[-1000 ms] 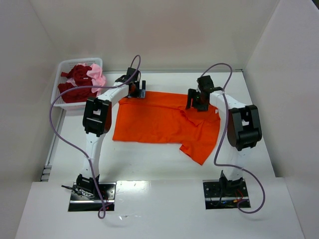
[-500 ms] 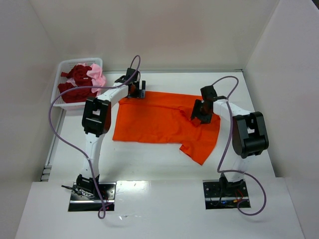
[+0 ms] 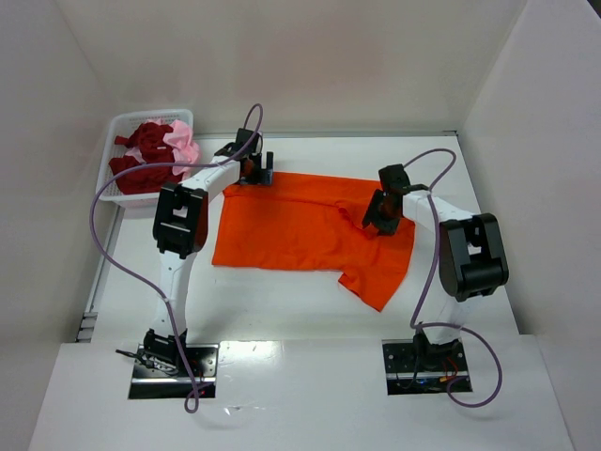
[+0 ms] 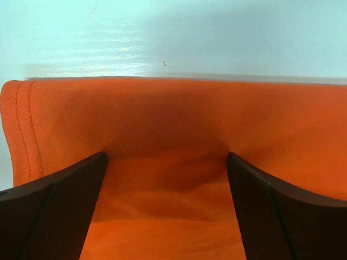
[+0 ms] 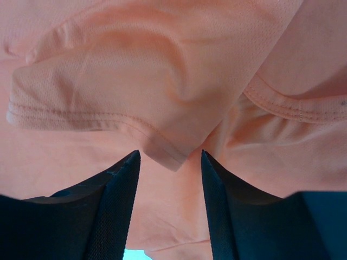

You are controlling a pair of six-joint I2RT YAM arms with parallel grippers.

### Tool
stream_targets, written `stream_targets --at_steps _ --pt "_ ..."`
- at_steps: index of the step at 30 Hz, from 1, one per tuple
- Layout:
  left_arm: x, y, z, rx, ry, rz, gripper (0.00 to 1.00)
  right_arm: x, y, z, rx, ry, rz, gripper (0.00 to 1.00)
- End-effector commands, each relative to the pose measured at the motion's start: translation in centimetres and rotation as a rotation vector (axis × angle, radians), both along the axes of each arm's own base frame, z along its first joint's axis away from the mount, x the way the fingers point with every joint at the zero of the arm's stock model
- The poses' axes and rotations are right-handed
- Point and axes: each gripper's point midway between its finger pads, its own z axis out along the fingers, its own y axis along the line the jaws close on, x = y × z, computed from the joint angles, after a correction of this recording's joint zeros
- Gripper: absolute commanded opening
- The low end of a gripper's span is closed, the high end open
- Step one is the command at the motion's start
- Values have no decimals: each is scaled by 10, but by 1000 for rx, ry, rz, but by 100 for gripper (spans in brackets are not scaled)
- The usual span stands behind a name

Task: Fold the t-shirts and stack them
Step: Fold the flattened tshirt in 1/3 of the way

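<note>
The bright orange t-shirt (image 3: 300, 230) lies spread on the table, with one sleeve hanging toward the near right. My left gripper (image 3: 255, 170) is open at the shirt's far left corner, and its fingers (image 4: 59, 200) press down on the orange cloth (image 4: 168, 124) near the hem. My right gripper (image 3: 380, 212) is half open and closing low over the shirt's right part. A folded sleeve-hem corner (image 5: 168, 154) lies between its fingers (image 5: 116, 189). Dark red shirts (image 3: 141, 169) and a pale pink one (image 3: 184, 144) lie bunched in the basket.
A white mesh basket (image 3: 119, 125) stands at the far left against the wall. White walls close in the table on the left, back and right. The arm bases (image 3: 174, 362) are at the near edge.
My right gripper has moved nearer and down onto the shirt's right part, and its elbow has swung right. The left gripper has not moved.
</note>
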Motion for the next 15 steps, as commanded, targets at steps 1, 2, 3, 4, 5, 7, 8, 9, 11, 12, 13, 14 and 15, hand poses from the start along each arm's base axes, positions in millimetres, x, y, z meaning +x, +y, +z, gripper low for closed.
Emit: stream_targets --at_steps 1,2,3,4,5,7,8,9,11,12,13,14,15 --pt "-28 13 -25 11 125 16 99 17 -1 0 -3 -45 -40 54" --pt "-28 13 -25 11 125 16 99 16 -1 -4 -6 -33 -40 52" --pt "-28 13 -25 11 125 16 99 19 -1 -5 -6 -33 -40 49" --pt "-28 13 -25 11 125 16 99 21 0 -4 -4 -42 -40 48" --pt "-28 13 -25 11 125 16 99 20 -1 -8 -6 -31 -40 47" --pt "-28 13 -25 11 125 16 99 23 0 -9 -6 -31 -40 45" --pt "-28 13 -25 11 125 16 99 23 0 -9 -6 -31 -40 44" --pt "-28 11 -25 4 127 11 99 22 0 -12 -8 -22 -40 42" --pt "-28 11 -25 4 127 11 99 22 -2 -12 -13 -24 -54 33" --pt "-28 11 -25 4 127 11 99 20 -2 -13 -15 -15 -54 30" --pt "-28 11 -25 4 127 11 99 21 -4 -13 -23 -16 -58 26" --pt "-28 11 -25 4 127 11 99 21 -4 -13 -23 -16 -58 21" --pt "-28 11 -25 4 127 11 99 20 -7 -10 -36 -19 -64 19"
